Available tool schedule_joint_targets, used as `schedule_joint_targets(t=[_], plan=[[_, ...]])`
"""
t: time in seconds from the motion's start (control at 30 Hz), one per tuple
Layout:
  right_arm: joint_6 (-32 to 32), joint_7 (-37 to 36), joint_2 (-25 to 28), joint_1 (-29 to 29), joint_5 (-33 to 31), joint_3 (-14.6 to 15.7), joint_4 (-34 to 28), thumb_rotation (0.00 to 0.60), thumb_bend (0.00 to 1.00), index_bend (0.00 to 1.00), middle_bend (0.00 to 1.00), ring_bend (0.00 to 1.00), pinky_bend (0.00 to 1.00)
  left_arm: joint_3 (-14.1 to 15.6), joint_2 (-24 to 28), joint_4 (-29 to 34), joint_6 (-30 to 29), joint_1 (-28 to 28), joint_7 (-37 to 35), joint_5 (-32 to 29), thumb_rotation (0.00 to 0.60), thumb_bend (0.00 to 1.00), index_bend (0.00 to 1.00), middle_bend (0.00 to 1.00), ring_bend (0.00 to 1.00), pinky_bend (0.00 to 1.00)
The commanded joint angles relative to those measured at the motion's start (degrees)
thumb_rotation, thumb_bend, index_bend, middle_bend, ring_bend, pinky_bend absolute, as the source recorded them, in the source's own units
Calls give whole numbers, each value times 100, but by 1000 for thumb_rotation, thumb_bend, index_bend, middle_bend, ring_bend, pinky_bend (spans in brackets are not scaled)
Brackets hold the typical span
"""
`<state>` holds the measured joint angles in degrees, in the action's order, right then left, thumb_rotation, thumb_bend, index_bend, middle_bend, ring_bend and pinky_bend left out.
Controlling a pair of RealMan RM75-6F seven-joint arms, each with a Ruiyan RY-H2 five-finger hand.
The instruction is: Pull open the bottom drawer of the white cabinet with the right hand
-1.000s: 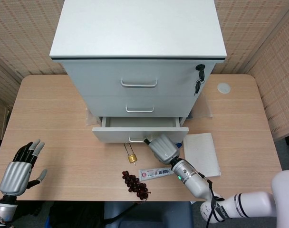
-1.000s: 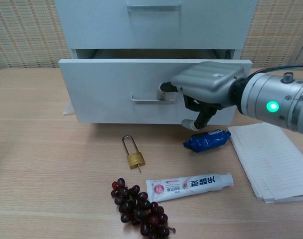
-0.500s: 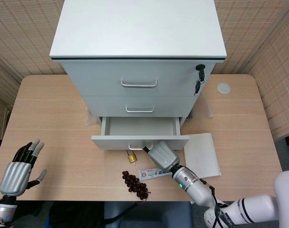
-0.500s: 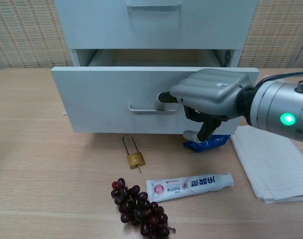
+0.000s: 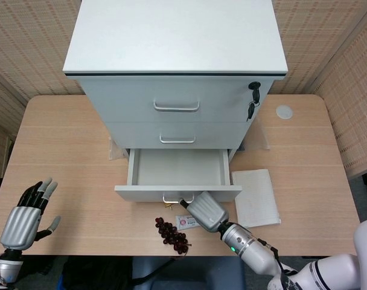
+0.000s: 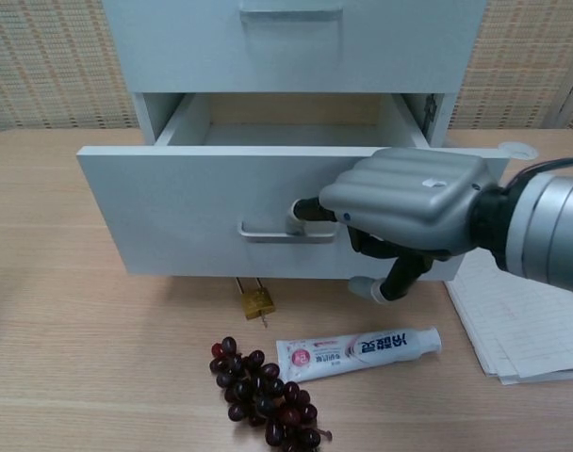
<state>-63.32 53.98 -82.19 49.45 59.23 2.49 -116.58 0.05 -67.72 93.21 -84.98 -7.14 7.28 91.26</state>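
Trouble lies below the bottom drawer (image 6: 173, 202): its front overhangs the padlock (image 6: 257, 301), beside the grapes (image 6: 263, 391). The right hand (image 6: 400, 202), fingers hooked on the handle (image 6: 268, 231), could slip off; the left hand (image 5: 23, 217) is spread, idle.

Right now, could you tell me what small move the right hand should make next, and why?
Probably ease the pull to a stop. The right hand hooks the handle of the bottom drawer, which is well out; its front overhangs the padlock and nears the grapes.
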Motion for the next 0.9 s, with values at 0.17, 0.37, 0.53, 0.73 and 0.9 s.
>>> schedule_joint_targets(t=[0.17, 0.37, 0.53, 0.73, 0.9], plan=[[-55, -52, 138, -121, 294, 141, -226, 600, 334, 178, 930, 964, 935, 3, 11, 29, -11, 5, 27, 13, 600, 326, 25, 0, 0, 104], [-346, -495, 254, -388, 1184, 200, -279, 600, 334, 179, 920, 965, 935, -7, 34, 65, -43, 14, 45, 21, 600, 326, 25, 0, 0, 104], [-851, -1072, 542, -772, 2190, 309, -351, 600, 334, 179, 903, 955, 935, -14, 62, 84, -56, 14, 47, 31, 600, 326, 25, 0, 0, 104], [-1889, -1690, 1037, -1423, 3214, 330, -261, 600, 334, 195, 867, 907, 933, -36, 61, 69, -37, -4, 25, 11, 600, 326, 25, 0, 0, 104], [-2518, -1959, 1555, -2010, 3220, 325, -143, 600, 334, 225, 806, 839, 920, -72, 64, 61, -16, -32, 15, -16, 600, 326, 25, 0, 0, 104]])
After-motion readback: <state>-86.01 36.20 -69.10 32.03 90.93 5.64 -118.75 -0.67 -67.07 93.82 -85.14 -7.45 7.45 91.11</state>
